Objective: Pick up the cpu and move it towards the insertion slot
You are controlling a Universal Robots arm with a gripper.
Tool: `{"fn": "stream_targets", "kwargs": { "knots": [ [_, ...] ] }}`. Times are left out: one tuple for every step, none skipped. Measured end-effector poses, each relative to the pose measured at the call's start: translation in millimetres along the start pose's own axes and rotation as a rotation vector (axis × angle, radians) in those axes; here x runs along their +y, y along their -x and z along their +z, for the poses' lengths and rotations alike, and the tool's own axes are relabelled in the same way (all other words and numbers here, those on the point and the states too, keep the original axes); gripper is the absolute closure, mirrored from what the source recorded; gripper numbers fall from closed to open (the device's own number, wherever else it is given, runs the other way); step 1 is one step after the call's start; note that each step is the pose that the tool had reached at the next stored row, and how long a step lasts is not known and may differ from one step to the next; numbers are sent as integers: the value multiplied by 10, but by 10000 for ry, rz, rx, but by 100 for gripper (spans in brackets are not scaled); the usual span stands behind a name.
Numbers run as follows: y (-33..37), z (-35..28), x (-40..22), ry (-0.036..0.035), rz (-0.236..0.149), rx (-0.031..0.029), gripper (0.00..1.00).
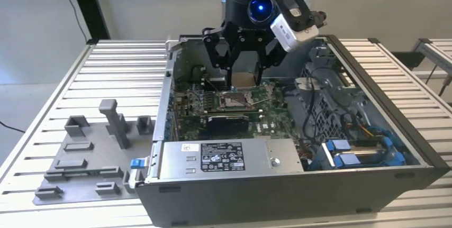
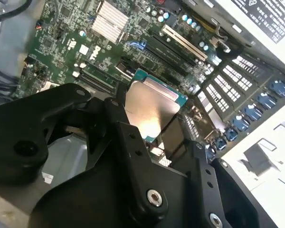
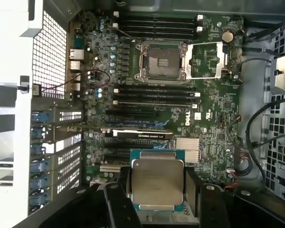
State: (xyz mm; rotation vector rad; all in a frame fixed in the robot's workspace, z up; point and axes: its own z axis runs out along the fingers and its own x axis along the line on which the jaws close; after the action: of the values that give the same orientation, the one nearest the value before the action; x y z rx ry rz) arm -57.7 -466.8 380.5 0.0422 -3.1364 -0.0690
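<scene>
The gripper [image 1: 242, 74] hangs inside the open computer case [image 1: 395, 148] in the exterior view, its black fingers clamped on the cpu [image 1: 242, 79], which is held in the air well apart from the insertion slot [image 1: 234, 100] on the green circuit board [image 1: 272, 119]. Grey fixture blocks [image 1: 84, 154] rest on the slatted surface [image 1: 42, 101] to the exterior view's left.

In the second wrist view the cpu [image 2: 149, 107] is pinched at opposite edges, silvery top facing the camera (teal rim showing).

In the first wrist view the cpu [image 3: 157, 180] is held over the expansion slots, apparently well apart from the insertion slot [image 3: 162, 61], whose frame looks flipped open.
</scene>
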Motion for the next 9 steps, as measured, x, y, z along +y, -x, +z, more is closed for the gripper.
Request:
{"fn": "stream_targets", "kwargs": {
  "knots": [
    [2,2,20,-1,0,-1,100],
    [2,5,56,-2,0,0,100],
    [4,10,103,-1,0,0,100],
    [6,14,146,-1,0,1,100],
    [10,18,187,-1,1,0,100],
    [15,23,217,0,0,-1,100],
    [21,26,246,-1,0,0,100],
    [29,31,280,0,0,0,100],
    [36,35,312,-1,0,0,100]
  ]
}}
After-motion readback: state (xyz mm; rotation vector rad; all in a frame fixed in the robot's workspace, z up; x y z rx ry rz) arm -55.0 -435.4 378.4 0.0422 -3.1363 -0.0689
